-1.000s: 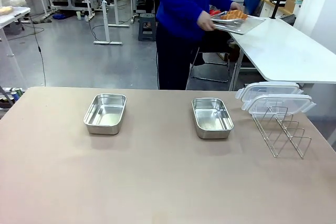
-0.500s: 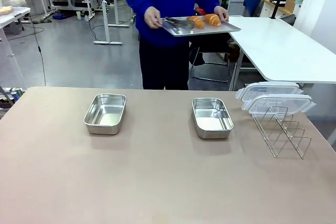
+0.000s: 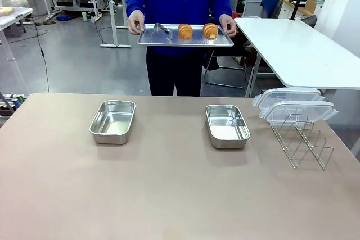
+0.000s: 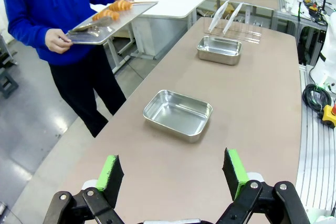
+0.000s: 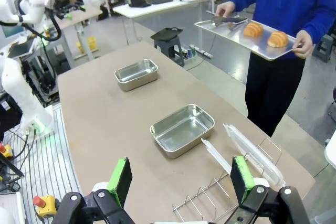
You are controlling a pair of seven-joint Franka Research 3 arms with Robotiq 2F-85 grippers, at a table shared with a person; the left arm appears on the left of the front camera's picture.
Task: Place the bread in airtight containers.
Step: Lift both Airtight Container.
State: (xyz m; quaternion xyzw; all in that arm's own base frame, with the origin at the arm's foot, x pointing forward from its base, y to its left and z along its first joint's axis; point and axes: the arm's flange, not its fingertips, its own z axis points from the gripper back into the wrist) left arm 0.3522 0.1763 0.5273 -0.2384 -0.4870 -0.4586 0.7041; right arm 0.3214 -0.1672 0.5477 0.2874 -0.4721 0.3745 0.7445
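Note:
Two golden-brown croissants (image 3: 185, 31) (image 3: 210, 30) lie on a flat metal tray (image 3: 152, 37) that a person in a blue top holds with both hands beyond the table's far edge. Two empty steel tins sit on the table, one at the left (image 3: 113, 121) and one right of centre (image 3: 226, 126). Their clear lids (image 3: 295, 105) lean on a wire rack (image 3: 302, 139) at the right. My left gripper (image 4: 173, 174) is open above the table, short of the near tin (image 4: 178, 114). My right gripper (image 5: 181, 182) is open too, above the rack (image 5: 220, 200) and lids (image 5: 252, 153).
Metal tongs (image 3: 160, 27) lie on the tray beside the croissants. A white table (image 3: 298, 54) stands behind on the right. The person (image 3: 177, 4) stands close to the far edge, facing the table.
The person has turned from the white table with the tray and now faces my table, holding the tray level in front.

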